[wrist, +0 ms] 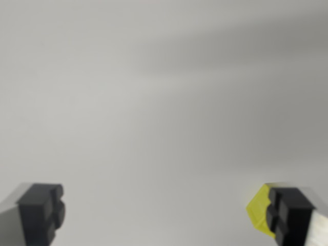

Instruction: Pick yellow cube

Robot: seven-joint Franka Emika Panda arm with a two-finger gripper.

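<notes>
Pincer (164, 215) spread wide above the table (154, 102). Yellow cube (260, 209) touches only the finger at the wrist view's right; grasp and lift not yet done.

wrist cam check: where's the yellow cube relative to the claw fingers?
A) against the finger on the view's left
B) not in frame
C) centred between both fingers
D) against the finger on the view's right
D: the yellow cube shows only beside the finger on the wrist view's right, with a wide bare gap to the other finger.
</notes>
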